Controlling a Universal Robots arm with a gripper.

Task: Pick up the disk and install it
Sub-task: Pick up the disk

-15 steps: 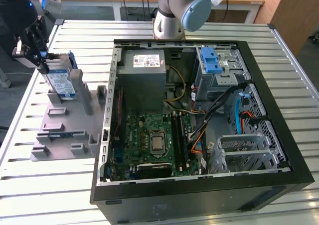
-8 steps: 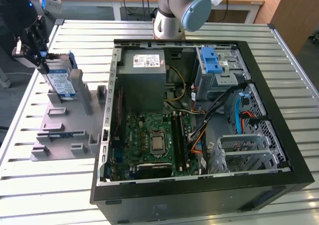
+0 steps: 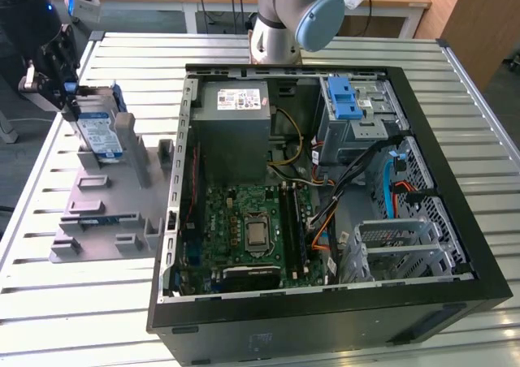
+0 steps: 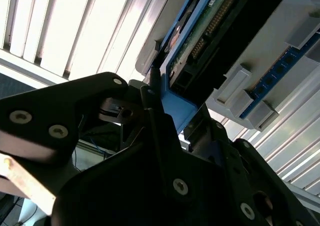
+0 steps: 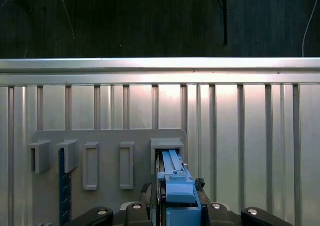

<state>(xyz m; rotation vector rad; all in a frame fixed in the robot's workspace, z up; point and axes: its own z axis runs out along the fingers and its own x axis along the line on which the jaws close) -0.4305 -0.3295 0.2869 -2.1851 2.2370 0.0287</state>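
Using gripper (image 3: 65,95), clamping tight on the disk (image 3: 99,131).
Exterior view: standing on edge in grey fixture (image 3: 106,213), beside open computer case (image 3: 325,180). Second wrist view: pinching its blue end. First wrist view: pointing lengthwise away, down into a fixture slot.

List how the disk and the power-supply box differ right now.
The disk stands on edge in the grey fixture outside the computer case; the power-supply box lies inside it. The disk is much smaller than the power-supply box. The disk has blue plastic trim and is gripped by the gripper; the power-supply box is plain grey and untouched. Both are metal and carry a label.
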